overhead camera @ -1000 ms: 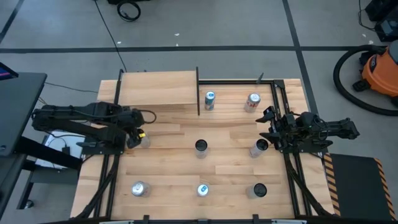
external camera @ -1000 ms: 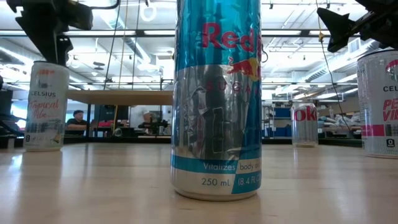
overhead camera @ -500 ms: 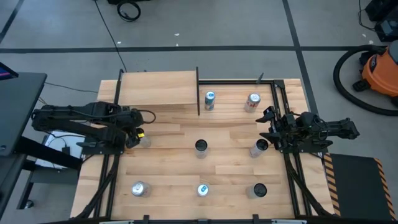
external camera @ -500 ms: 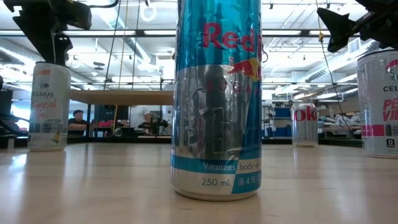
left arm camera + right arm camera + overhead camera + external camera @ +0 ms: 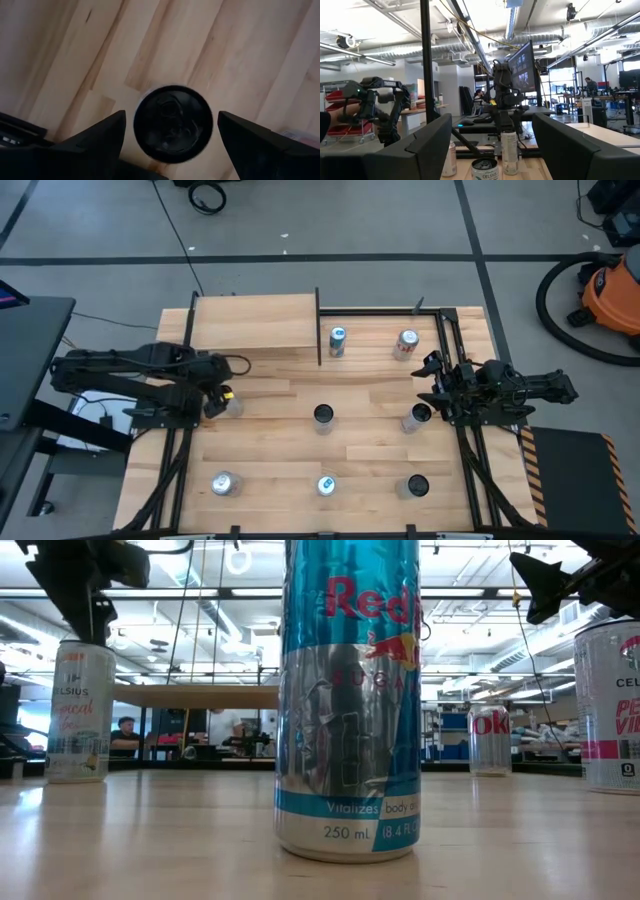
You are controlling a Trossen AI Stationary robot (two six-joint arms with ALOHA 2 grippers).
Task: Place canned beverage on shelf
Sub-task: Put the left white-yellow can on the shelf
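The left gripper's fingers (image 5: 100, 137) stand wide on either side of one can (image 5: 172, 125), a thin gap showing between each finger and the can's rim, so nothing is clamped. The left gripper (image 5: 221, 401) hangs over that can close to the table's (image 5: 270, 452) left edge, about midway between its far and near edges. The can stands upright on the planks, apart from the shelf (image 5: 255, 323).

The right gripper's fingers (image 5: 420, 147) are also spread wide, with nothing between them. The right gripper (image 5: 432, 382) waits by the right edge, just beside another upright can (image 5: 417, 416).

Counted from above: eight cans, all upright – three in a row along the near edge, three across the middle including the one under the left gripper, and two near the far edge. There is one shelf and there are two arms.

The shelf is a pale wooden panel with thin black rods along its sides, lying at the table's far left corner – no can is on it. The can under the left gripper is tall and slim, mostly white, with "CELSIUS" in dark letters; its top looks dark from above.
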